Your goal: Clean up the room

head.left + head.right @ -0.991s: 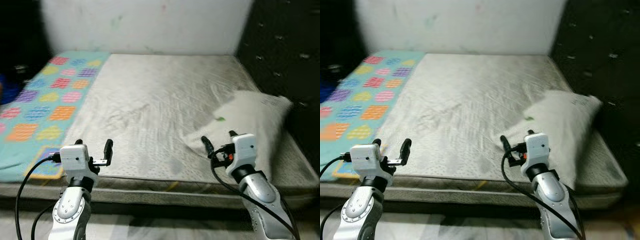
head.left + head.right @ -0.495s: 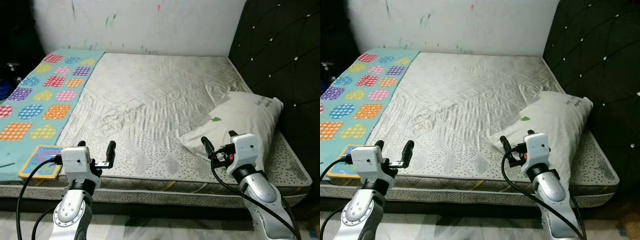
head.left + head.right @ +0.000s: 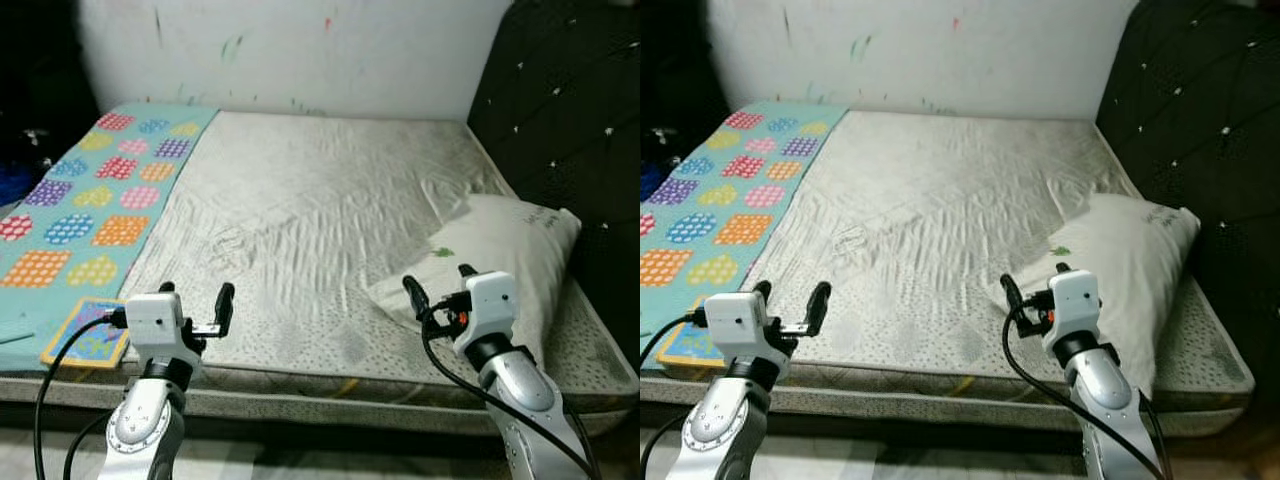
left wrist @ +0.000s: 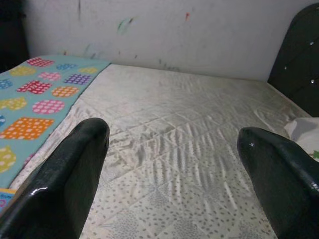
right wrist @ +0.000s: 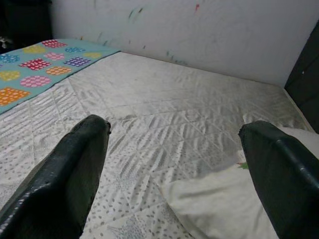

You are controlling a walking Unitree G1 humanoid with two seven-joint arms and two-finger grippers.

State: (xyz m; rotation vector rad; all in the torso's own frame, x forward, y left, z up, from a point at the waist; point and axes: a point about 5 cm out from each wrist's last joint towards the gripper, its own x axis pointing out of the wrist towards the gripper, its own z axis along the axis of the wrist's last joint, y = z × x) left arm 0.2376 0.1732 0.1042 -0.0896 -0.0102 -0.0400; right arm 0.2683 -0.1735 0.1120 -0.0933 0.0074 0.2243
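quilted, faintly shiny cloth mattress point(image 3: 320, 220); soft matt pillow point(image 3: 500, 250); glossy black pincer fingers point(image 4: 75, 174).

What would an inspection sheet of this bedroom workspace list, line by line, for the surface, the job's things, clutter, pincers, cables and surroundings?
Surface: mattress, grey-white quilted cover, wrinkled, on a bed frame.
Job's things: white pillow with a small green print, lying at the right edge by the headboard; colourful book flat at the near left corner.
Clutter: nothing seen beyond those.
Pincers: left pincer open, held over the near left edge; right pincer open, just before the pillow, holding nothing.
Cables: black cable looping from the left wrist; another along the right arm.
Surroundings: teal patterned blanket along the left side; white wall with paint marks; dark tufted headboard.
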